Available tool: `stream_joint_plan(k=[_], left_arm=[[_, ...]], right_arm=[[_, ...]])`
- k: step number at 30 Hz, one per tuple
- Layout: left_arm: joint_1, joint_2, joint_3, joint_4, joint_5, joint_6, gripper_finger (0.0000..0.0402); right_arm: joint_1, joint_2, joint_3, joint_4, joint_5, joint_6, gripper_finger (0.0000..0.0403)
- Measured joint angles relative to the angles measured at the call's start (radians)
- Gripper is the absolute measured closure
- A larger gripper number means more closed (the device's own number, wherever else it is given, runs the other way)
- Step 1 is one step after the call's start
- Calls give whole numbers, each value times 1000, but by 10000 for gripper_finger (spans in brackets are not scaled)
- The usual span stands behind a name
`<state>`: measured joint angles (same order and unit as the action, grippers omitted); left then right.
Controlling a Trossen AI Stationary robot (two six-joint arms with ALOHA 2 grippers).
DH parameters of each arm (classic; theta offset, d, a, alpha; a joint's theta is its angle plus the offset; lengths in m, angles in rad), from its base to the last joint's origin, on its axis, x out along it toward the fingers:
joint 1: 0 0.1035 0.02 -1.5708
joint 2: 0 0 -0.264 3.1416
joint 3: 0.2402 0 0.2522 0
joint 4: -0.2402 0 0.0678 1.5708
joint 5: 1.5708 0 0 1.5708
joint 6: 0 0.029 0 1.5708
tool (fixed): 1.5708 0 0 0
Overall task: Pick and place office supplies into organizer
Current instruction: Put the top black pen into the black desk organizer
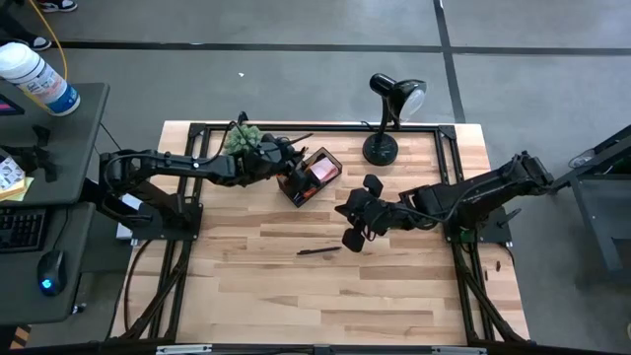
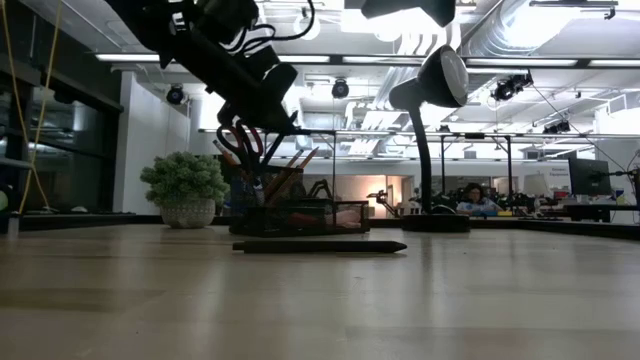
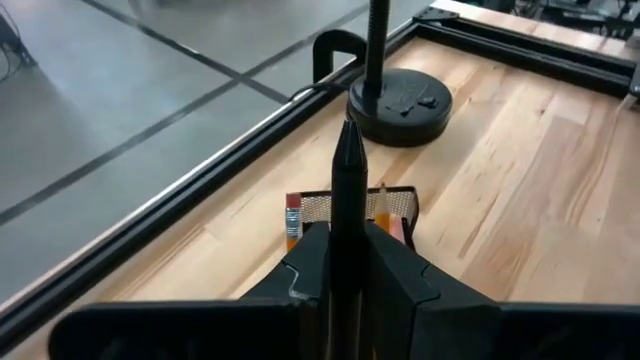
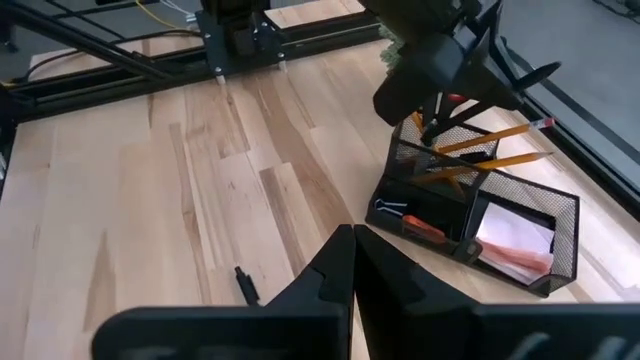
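The black mesh organizer [image 1: 314, 177] stands at the table's far middle, holding orange pencils [image 4: 500, 135], a pink pad [image 4: 515, 240] and a clip [image 4: 392, 208]. My left gripper [image 1: 289, 166] hovers over its tall compartment, shut on a black pen [image 3: 350, 170]. A second black pen [image 1: 317, 250] lies flat on the bare wood nearer the front. My right gripper [image 1: 353, 237] hangs shut and empty above the table, to the right of that pen and nearer than the organizer. My left gripper pinches the black pen's shaft [image 3: 350, 235] between its two fingers. The pen runs along the fingers, and its tapered tip [image 3: 350, 150] sticks out past them. The fingers slant down from the table's left. The pen is lifted clear, above the organizer [image 3: 345, 207].
A black desk lamp [image 1: 394, 99] stands at the far right of the organizer on its round base [image 3: 400, 105]. A small green plant [image 1: 242, 138] sits at the far left, behind my left arm. Bare wood lies across the table's near half.
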<state>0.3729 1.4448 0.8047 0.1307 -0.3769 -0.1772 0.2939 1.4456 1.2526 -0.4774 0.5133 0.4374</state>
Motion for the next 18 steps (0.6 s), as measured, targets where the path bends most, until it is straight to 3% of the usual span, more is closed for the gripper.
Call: stream_joint_plan(k=[18], left_arm=[[-17, -1, 0, -34, 3, -119, 371]], right_arm=[[-33, 1, 0, 35, -20, -35, 401]])
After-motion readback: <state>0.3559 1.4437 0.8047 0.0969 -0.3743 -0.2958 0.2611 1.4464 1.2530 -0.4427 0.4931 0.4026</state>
